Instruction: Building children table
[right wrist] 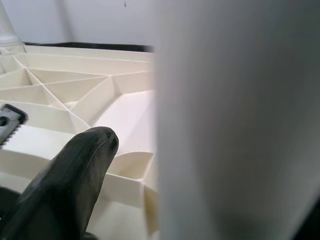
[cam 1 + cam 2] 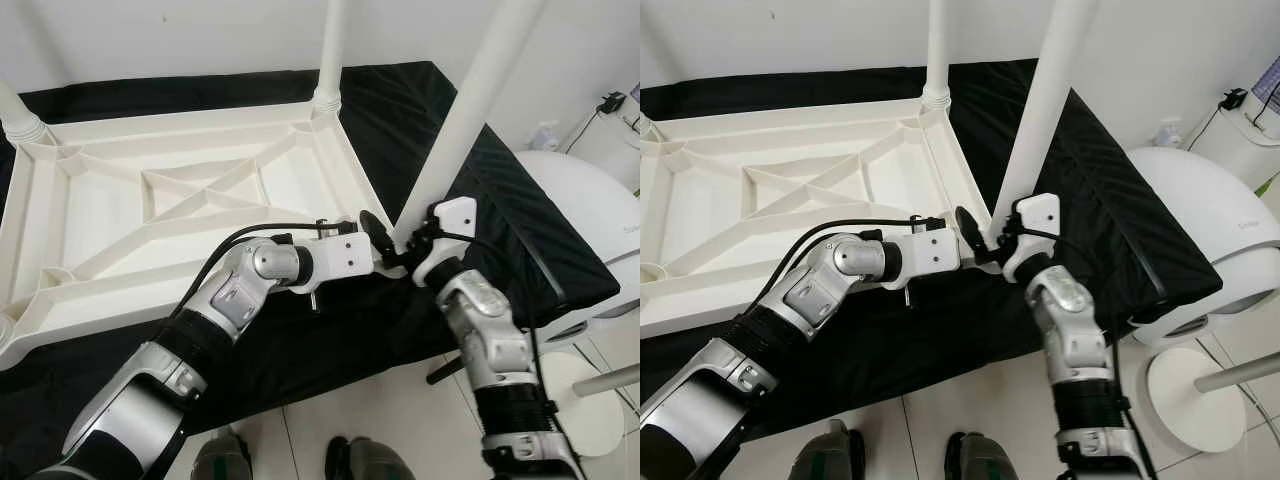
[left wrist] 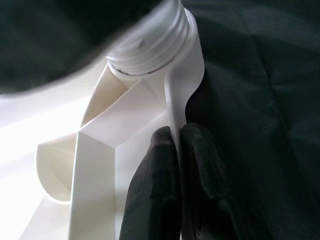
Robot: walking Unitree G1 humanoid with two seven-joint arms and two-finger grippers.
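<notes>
Item: white plastic tabletop, upside down on black cloth, leg upright at near-right corner; rigid, light, slick; left hand pinches corner rim, right hand at leg base, grip unclear.

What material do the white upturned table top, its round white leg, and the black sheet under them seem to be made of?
The white upturned table top looks like moulded plastic, matte: thin ribs brace its underside. The round white leg seems to be smooth plastic too, with a threaded collar at the corner. The black sheet looks like woven fabric: it creases and drapes.
</notes>
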